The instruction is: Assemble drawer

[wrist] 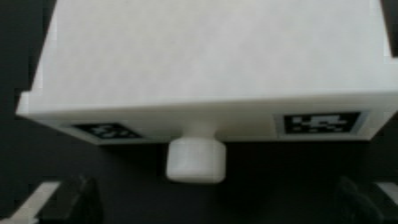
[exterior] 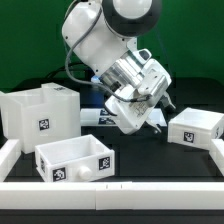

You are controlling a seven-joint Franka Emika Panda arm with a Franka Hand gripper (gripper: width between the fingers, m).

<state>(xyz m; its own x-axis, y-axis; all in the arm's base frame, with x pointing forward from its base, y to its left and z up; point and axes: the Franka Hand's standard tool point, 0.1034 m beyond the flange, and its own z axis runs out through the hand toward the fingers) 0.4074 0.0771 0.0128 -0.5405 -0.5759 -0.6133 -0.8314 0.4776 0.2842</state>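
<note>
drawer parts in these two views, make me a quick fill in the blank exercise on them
1. In the exterior view, the large housing stands on that view's ____ side.
2. The gripper has its jaws ____, with nothing between them.
3. In the wrist view, on the tray, the round knob sits between ____ black-and-white tags.
Missing words: left; open; two.

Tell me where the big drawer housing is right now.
In the exterior view the housing stands at the far left, just behind the front tray; the other tray lies at the far right.
</note>
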